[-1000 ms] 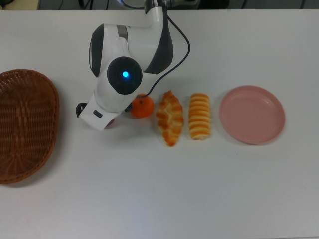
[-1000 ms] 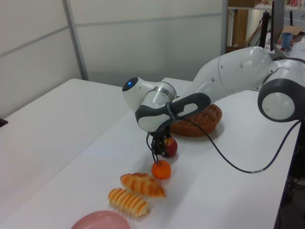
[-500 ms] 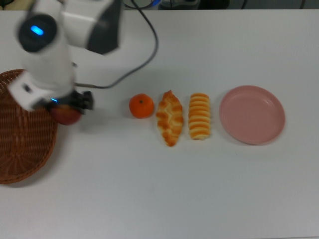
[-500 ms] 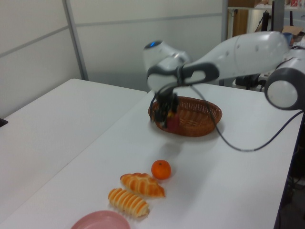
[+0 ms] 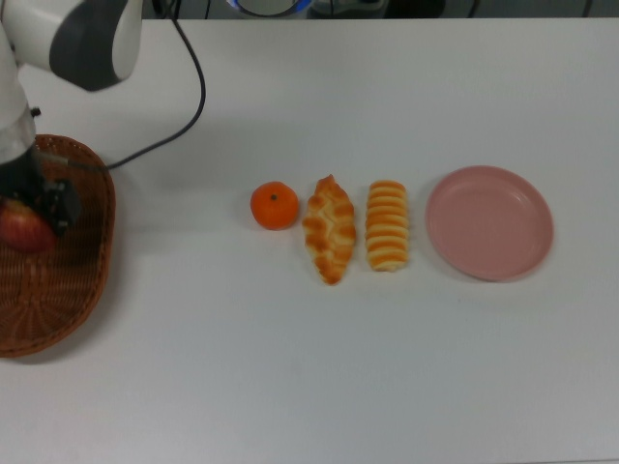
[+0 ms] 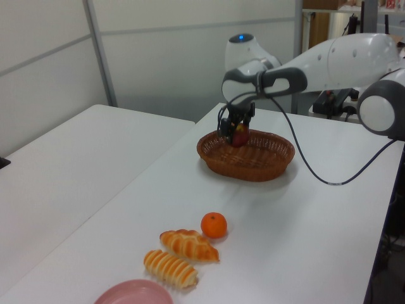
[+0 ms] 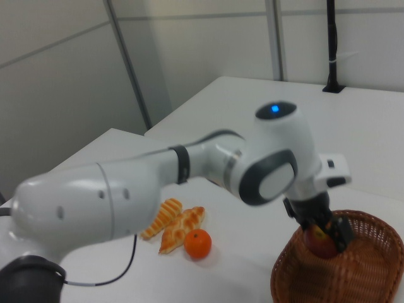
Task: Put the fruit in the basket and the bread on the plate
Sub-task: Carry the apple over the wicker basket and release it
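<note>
Claw (image 5: 21, 215) is seen clamped on the apple (image 5: 23, 230), held above the basket (image 5: 68, 290) interior at the top view's left edge, rim well cleared. Tangerine (image 5: 275, 206) lies far toward frame centre, beside the braided pastry (image 5: 330, 228) and ridged roll (image 5: 388, 225); plate (image 5: 490, 222) sits bare at right. Open worktop (image 5: 319, 377) lies between.

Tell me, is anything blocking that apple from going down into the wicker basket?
Nothing visible does. The gripper holds the apple right over the wicker basket, whose inside looks bare beneath it. The tangerine sits apart on the table.
</note>
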Controlling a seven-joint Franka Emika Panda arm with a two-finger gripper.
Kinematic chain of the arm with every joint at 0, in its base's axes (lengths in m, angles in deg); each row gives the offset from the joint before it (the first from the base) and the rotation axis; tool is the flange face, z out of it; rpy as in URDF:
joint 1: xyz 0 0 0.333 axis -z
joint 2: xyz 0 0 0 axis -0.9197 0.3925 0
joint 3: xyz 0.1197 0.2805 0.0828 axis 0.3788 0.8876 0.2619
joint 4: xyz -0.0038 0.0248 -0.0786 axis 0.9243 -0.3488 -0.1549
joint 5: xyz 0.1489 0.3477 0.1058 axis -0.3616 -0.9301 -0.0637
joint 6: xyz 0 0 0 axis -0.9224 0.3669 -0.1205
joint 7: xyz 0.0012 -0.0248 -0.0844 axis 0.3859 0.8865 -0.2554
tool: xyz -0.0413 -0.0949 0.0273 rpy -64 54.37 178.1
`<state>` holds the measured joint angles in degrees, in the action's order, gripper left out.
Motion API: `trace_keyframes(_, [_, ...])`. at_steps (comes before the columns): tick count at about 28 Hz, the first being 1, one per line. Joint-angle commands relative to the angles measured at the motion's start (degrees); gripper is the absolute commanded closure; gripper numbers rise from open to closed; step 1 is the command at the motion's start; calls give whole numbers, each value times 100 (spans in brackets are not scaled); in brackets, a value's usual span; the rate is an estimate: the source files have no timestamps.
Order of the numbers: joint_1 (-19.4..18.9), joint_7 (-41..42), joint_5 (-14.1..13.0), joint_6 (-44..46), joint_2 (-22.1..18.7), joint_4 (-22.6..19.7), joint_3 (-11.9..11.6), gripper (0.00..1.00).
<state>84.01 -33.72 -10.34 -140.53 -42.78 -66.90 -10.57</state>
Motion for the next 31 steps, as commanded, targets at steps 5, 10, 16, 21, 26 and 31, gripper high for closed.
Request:
trace_keyframes(5, [116,-42,125,-286,22,-333,-86,81])
trace_keyframes(10, [46,-77,125,-242,-4,-333,-86,23])
trace_keyframes(16, [46,-174,46,-171,-162,-324,-16,0])
trace_keyframes(21, [-261,-174,2,399,-408,-289,2,0])
trace_keyframes(26, [-946,-192,-69,900,-549,-281,-7,0])
trace_keyframes(31, [-1684,-209,-69,1270,-532,-307,-7,0])
